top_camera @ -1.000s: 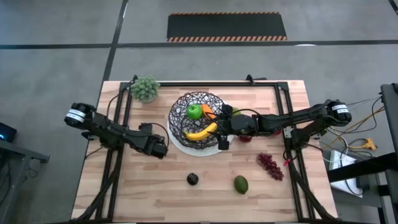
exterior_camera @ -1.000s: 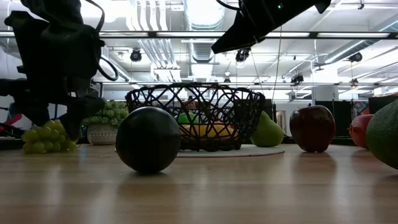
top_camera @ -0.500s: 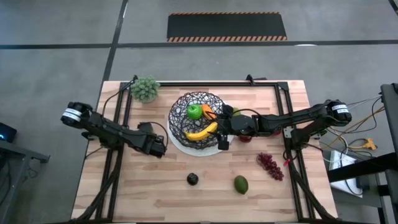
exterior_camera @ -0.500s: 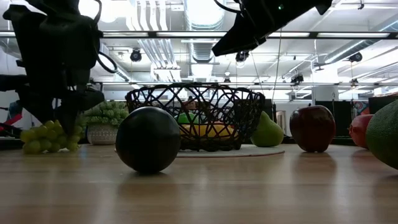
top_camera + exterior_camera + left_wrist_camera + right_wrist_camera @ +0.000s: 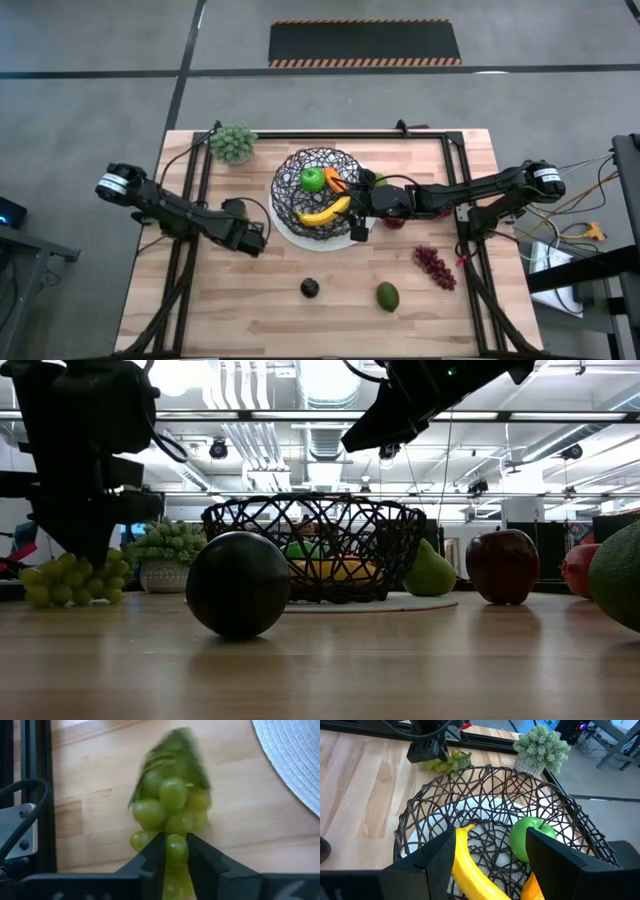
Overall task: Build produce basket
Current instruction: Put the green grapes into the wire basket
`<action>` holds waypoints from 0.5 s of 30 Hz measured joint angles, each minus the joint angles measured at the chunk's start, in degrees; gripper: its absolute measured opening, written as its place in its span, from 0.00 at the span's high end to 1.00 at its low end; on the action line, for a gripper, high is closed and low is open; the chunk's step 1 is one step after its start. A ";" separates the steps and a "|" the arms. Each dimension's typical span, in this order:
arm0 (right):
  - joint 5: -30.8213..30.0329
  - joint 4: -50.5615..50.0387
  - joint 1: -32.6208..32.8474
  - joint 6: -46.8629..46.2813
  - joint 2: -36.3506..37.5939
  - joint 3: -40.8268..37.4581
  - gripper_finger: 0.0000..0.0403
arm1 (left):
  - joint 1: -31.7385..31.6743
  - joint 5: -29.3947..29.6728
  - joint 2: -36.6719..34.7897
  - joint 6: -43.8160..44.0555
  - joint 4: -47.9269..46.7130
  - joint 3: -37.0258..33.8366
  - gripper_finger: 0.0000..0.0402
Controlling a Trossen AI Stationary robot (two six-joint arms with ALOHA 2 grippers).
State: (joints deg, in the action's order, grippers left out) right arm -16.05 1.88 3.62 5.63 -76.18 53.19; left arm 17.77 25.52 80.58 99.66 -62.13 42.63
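L gripper (image 5: 171, 851) closed on a bunch of green grapes (image 5: 170, 807), fingers pinching its lower end; in the low view the bunch (image 5: 70, 578) hangs at frame left, about table level. High view: L gripper (image 5: 250, 238) sits left-centre, just left of the white plate (image 5: 345, 240).

Basket (image 5: 318, 185) on the plate, centre frame. Inside: green apple (image 5: 313, 180), banana (image 5: 325, 212), carrot (image 5: 335, 181).

R gripper (image 5: 490, 857) part open, holding nothing, over the basket's right rim; high view (image 5: 357, 207).

On the table, lower part of frame: plum (image 5: 310, 288), avocado (image 5: 387, 296), dark red grapes (image 5: 434, 265). Leafy cluster (image 5: 233, 142) upper left.
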 joint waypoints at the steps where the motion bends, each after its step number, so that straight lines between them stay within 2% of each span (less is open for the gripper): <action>1: 0.01 -0.08 0.00 -0.20 0.01 0.00 0.44 | 0.29 -0.10 -0.02 0.04 0.01 0.11 0.90; 5: 0.04 -0.14 0.00 -0.33 0.00 -0.37 0.44 | 1.71 -0.38 -0.11 0.07 -0.05 1.60 0.95; 9: 0.48 0.11 0.00 -0.15 0.01 -0.68 0.44 | 3.72 -0.26 -0.13 0.04 -1.76 4.70 0.95; 15: 5.24 0.33 0.00 0.43 0.02 -0.98 0.44 | 8.88 2.65 -0.13 0.42 -6.02 10.35 0.96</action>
State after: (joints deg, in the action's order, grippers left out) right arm -10.81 2.21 3.62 6.06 -76.16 52.21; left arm 26.65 28.17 80.44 100.07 -68.15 52.97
